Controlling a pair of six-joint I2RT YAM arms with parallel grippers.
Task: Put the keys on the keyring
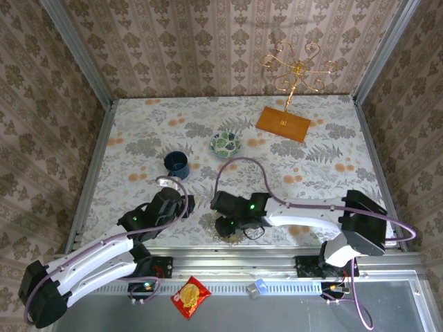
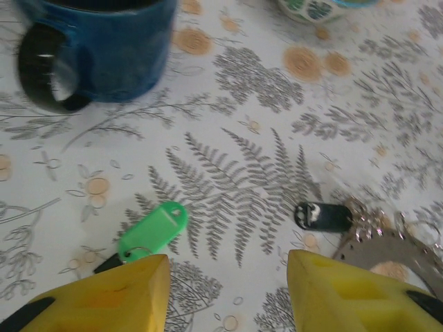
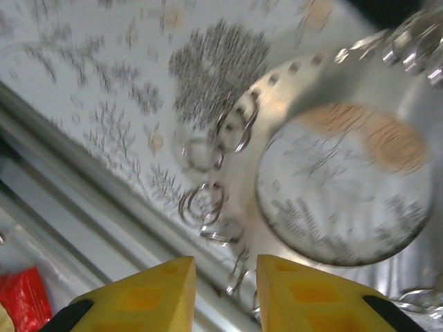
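While parted and empty, left gripper by green-headed key, diagonal, head up-right, blue mug beyond, black-headed key level beside keyring, right gripper above small rings, hold unclear.

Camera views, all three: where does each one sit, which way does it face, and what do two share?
Top external: above and behind the bases, looking down on the table; left arm and right arm show.
Left wrist: low, facing the blue mug past the green key and black key; its yellow fingers at bottom.
Right wrist: close over the keyring, facing the near rail; its yellow fingers at bottom.
Shared: both wrist views catch the keyring.
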